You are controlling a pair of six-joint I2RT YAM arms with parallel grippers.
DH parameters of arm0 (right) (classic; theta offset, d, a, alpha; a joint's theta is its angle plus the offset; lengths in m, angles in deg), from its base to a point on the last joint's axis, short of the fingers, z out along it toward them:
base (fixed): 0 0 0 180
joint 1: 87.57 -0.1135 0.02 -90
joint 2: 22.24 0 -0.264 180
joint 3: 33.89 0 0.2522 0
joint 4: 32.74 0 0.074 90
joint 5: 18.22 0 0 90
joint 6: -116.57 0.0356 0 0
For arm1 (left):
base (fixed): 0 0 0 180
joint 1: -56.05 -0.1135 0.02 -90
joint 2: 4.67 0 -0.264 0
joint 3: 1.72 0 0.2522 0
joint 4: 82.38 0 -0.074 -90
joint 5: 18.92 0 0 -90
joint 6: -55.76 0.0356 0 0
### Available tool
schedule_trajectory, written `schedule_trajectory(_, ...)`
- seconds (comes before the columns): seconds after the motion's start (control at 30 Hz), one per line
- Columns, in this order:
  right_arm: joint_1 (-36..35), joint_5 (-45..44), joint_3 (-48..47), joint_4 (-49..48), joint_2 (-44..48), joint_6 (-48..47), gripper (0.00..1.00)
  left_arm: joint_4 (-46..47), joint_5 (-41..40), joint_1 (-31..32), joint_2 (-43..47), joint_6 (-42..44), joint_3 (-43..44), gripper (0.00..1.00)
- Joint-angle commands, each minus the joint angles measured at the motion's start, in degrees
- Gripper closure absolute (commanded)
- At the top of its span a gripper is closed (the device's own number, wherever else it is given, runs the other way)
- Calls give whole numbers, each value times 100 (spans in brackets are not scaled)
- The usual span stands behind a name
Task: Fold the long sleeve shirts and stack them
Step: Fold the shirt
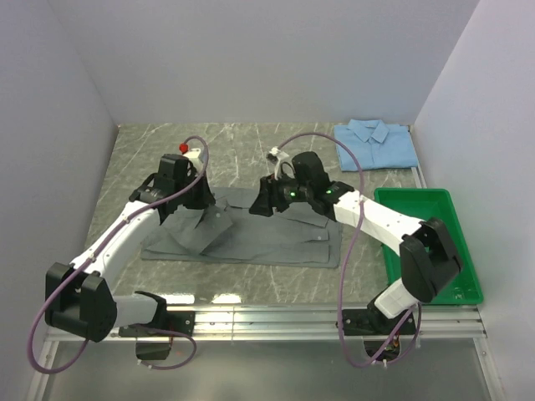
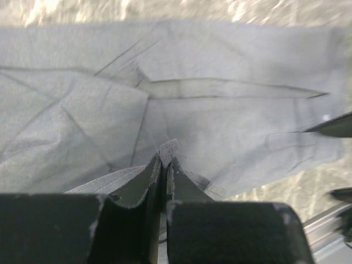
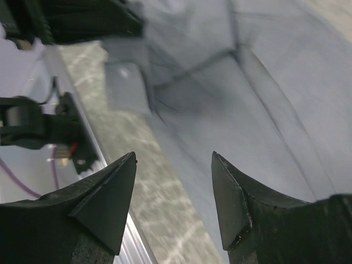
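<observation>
The grey long sleeve shirt (image 1: 267, 238) lies spread flat on the table in front of both arms, with a flap folded over on its left part. My left gripper (image 1: 206, 199) is holding up the shirt's far left edge. In the left wrist view it (image 2: 165, 159) is shut on a small pinch of the grey shirt (image 2: 220, 110). My right gripper (image 1: 262, 203) hovers over the shirt's far middle edge. In the right wrist view it (image 3: 173, 159) stands open with nothing between its fingers, above the grey shirt (image 3: 247, 99). The light blue shirt (image 1: 376, 144) lies folded at the back right.
A green plastic tray (image 1: 464, 251) stands at the right beside the right arm. The marbled table (image 1: 242, 150) is walled on three sides. A metal rail (image 1: 267, 316) runs along the near edge. The left arm (image 3: 82, 19) shows close by in the right wrist view.
</observation>
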Motion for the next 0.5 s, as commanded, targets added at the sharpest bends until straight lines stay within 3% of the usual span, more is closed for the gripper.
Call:
schedule_trajectory(0.0,-242,540,-499,-811,-297,161,36,489,367,26,353,-184,191,94)
schedule_trajectory(0.47,-453,1376,-1105,-1287,-1264,478,36,1299,807,35,767,-457,-266,93)
